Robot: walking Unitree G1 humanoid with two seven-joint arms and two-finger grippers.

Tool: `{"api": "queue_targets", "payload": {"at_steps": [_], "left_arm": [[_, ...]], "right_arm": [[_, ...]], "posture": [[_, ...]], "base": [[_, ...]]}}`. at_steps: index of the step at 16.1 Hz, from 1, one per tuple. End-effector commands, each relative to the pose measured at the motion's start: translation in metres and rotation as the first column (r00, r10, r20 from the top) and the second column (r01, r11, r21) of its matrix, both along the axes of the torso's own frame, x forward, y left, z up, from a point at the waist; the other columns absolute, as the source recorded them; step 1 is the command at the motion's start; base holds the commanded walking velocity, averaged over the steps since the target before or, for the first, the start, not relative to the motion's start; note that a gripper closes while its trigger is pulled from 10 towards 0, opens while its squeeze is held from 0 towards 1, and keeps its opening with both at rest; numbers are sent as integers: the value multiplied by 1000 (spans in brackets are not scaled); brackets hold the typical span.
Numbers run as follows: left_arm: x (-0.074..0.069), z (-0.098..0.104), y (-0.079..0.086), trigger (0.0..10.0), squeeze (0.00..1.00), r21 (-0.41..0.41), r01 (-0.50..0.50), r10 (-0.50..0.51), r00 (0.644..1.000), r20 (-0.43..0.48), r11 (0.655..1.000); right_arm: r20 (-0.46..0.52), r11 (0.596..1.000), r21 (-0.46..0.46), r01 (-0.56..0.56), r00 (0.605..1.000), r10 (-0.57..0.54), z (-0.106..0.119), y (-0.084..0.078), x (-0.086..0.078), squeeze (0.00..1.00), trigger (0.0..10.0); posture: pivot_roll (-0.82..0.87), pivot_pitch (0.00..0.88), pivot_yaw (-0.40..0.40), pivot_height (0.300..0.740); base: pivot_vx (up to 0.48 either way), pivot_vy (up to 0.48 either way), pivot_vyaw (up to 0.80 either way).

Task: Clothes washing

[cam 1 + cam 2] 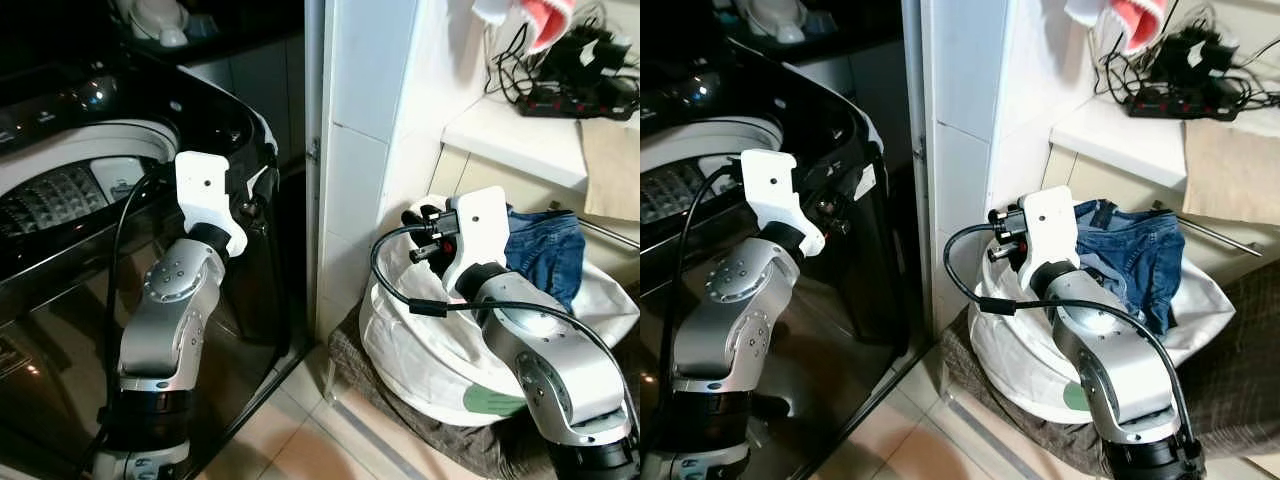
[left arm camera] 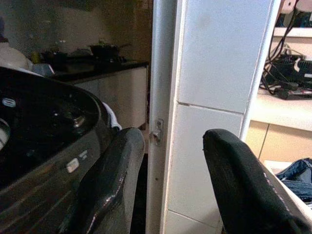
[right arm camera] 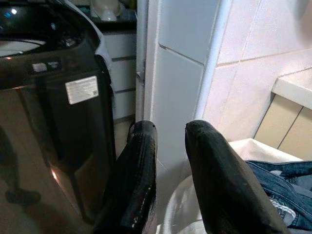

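A black top-loading washing machine (image 1: pixel 60 190) stands on the left with its lid open and the drum showing. To the right of a tiled pillar, a white laundry bag (image 1: pixel 420 350) sits on the floor with blue jeans (image 1: pixel 545 255) lying in it. My left gripper (image 2: pixel 173 139) is raised beside the machine's front right corner, open, with nothing between its fingers. My right gripper (image 3: pixel 170 129) hovers over the near left rim of the bag, a little left of the jeans. Its fingers (image 3: pixel 141 165) are narrowly apart and hold nothing.
A white tiled pillar (image 1: pixel 360 150) separates the machine from the bag. Behind the bag, a shelf (image 1: pixel 510 130) carries a power strip with tangled cables (image 1: pixel 570 90) and a beige cloth (image 1: pixel 610 165). A dark grey mat (image 1: pixel 470 440) lies under the bag. Tiled floor (image 1: pixel 290 430) runs between.
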State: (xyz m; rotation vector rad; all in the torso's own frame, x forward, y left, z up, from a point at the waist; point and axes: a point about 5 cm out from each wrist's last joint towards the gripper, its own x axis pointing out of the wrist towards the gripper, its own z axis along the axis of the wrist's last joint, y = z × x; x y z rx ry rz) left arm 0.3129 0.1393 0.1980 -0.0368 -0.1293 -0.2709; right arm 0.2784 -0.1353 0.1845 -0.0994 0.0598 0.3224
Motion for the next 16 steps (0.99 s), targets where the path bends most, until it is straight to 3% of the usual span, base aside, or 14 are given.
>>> {"api": "queue_targets", "payload": {"at_steps": [1, 16], "left_arm": [[0, 3, -2, 10000, 0, 4, 3, -3, 1000, 8, 1000], [0, 4, 0, 10000, 0, 10, 8, -8, 1000, 10, 1000]], "right_arm": [[-4, 1000, -6, -1, 1000, 1, 1, -1, 1, 0, 10000], [-14, 1000, 9, -7, 1000, 7, 1, 0, 3, 0, 10000]], "posture": [[-79, 0, -1, 740], [-72, 0, -2, 740]], "base": [[277, 0, 0], [302, 0, -53]]}}
